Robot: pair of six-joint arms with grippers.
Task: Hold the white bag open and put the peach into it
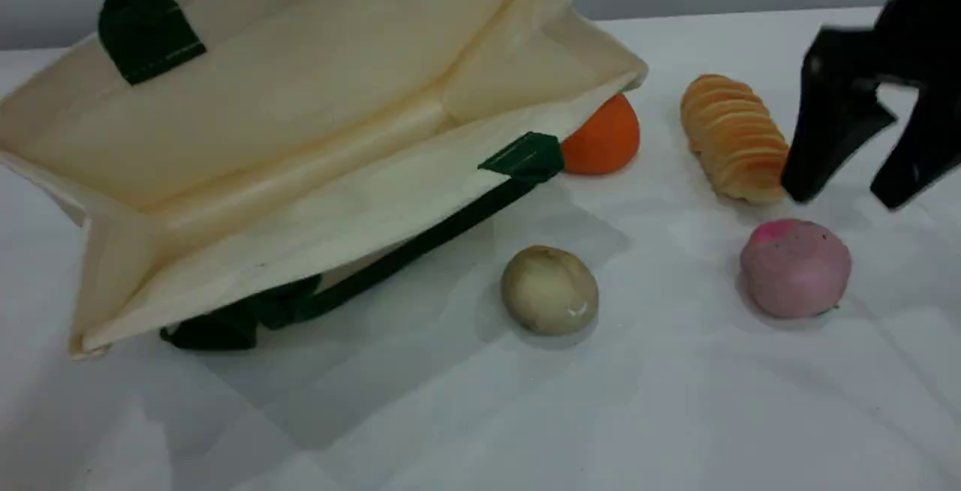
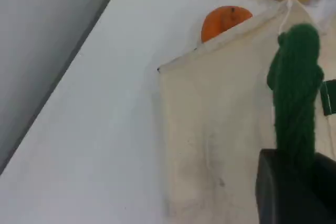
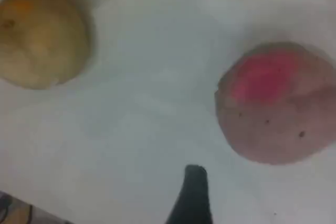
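Cream-white canvas tote bag: upper left of frame, mouth gaping.
Left gripper: clamped on its dark green rope handle.
Pale pink round peach: lower right, lying free.
Right gripper: jaws apart, just above the peach.
Handling: I judge it light and roll-prone — take it across its widest middle.

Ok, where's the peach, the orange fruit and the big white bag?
peach [image 1: 794,269]: scene view, the middle of its pale pink side.
orange fruit [image 1: 604,138]: scene view, its front, the part peeking out past the bag's corner.
white bag [image 1: 300,93]: scene view, the cream inside wall of its open mouth.
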